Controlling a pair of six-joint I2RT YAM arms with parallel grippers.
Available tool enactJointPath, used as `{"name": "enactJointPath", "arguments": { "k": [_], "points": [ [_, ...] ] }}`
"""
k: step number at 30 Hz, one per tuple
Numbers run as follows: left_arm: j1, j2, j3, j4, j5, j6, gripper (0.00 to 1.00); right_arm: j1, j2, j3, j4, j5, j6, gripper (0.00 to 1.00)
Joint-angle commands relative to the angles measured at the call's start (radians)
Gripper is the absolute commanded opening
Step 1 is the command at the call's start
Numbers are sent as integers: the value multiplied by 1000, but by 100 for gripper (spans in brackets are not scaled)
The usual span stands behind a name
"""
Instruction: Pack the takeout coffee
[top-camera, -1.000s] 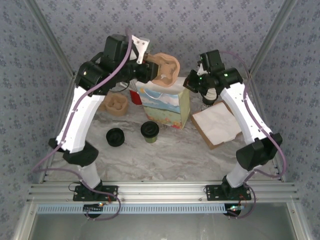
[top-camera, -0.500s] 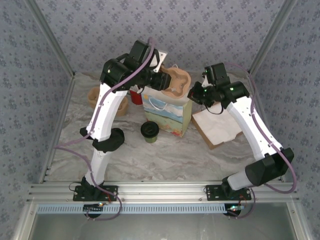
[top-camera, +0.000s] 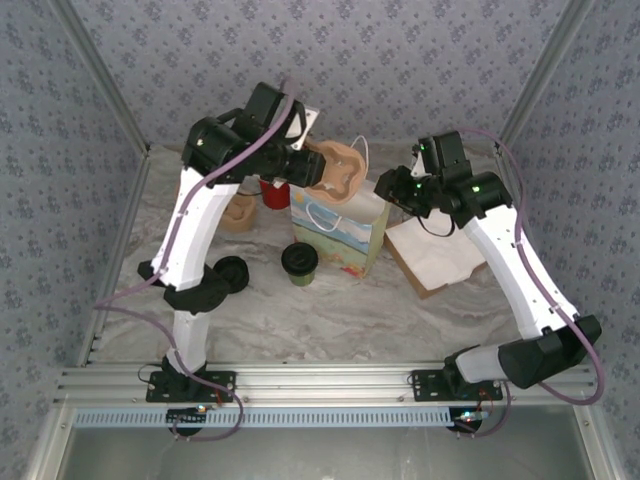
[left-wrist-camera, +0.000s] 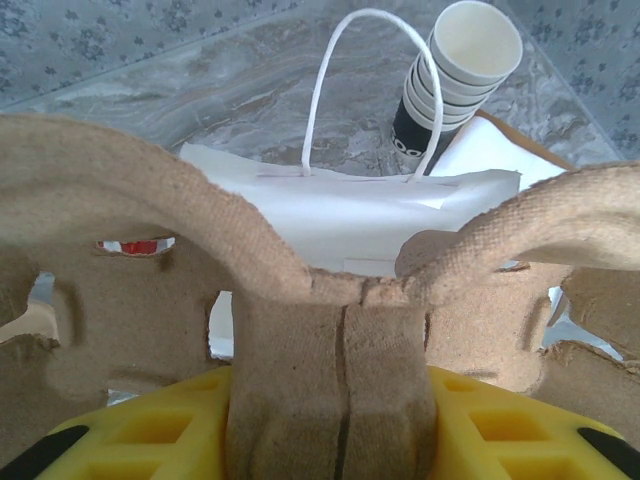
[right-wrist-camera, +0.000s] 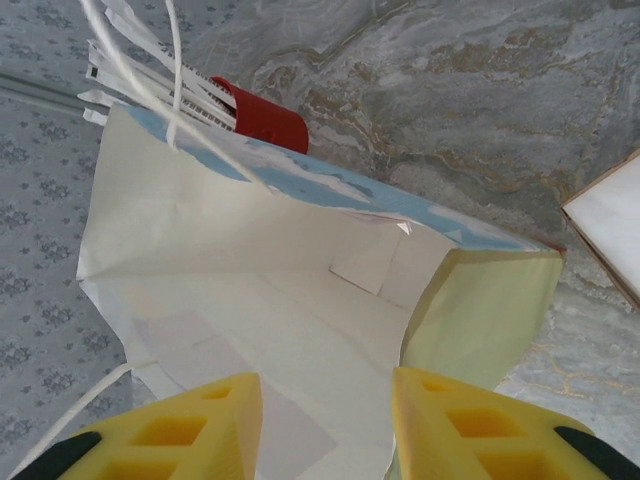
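The takeout coffee (top-camera: 299, 262), a short olive-green cup with a black lid, stands on the table just left of the gift bag (top-camera: 350, 238). My left gripper (top-camera: 310, 166) is shut on a brown pulp cup carrier (top-camera: 336, 170) held over the bag's mouth. In the left wrist view the carrier (left-wrist-camera: 330, 330) is pinched between the yellow fingers (left-wrist-camera: 500, 430), and the bag's white rim (left-wrist-camera: 360, 215) lies beyond it. My right gripper (top-camera: 391, 188) hangs open at the bag's right top edge. Its gripper (right-wrist-camera: 325, 410) looks down into the empty bag (right-wrist-camera: 270, 290).
A flat black round piece (top-camera: 232, 272) lies left of the coffee. A second pulp carrier (top-camera: 238, 212) and a red object (top-camera: 274, 193) sit left of the bag. White napkins on a cardboard sheet (top-camera: 435, 250) lie to the right. A stack of white cups (left-wrist-camera: 460, 70) stands beyond the bag.
My right gripper has opened and let go of the bag's edge. The left arm has lowered the carrier held over the bag's mouth.
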Motion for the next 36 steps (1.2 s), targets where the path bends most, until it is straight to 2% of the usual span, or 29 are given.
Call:
{"name": "enactJointPath", "arguments": {
  "k": [1,8,12,15,17,20,24,26,30,36],
  "points": [
    [2,-82,-47,-15,-7,17,44,4,-27,-7,-17,42,-38,42],
    [-11,-267,-258,0,-42,27,44,7,-80,-10,-35,66,-79,42],
    [-21,-494,-655,256,1,44,44,9,-94,-13,-41,76,-89,42],
    [-18,-581,-779,335,-23,38,44,18,-100,-22,-25,80,-94,42],
    [-7,-580,-775,345,-8,36,44,26,-90,-17,-12,88,-102,42],
    [-6,-533,-729,324,1,53,44,29,-67,-7,48,87,-213,43],
    [3,-481,-666,309,-8,69,44,26,-25,16,139,80,-381,50],
    [16,-446,-619,299,4,75,44,19,13,41,178,33,-454,56],
    [16,-380,-512,248,7,87,44,22,119,145,134,-23,-547,58],
    [20,-342,-468,248,15,97,44,18,203,173,144,-81,-653,60]
  ]
}}
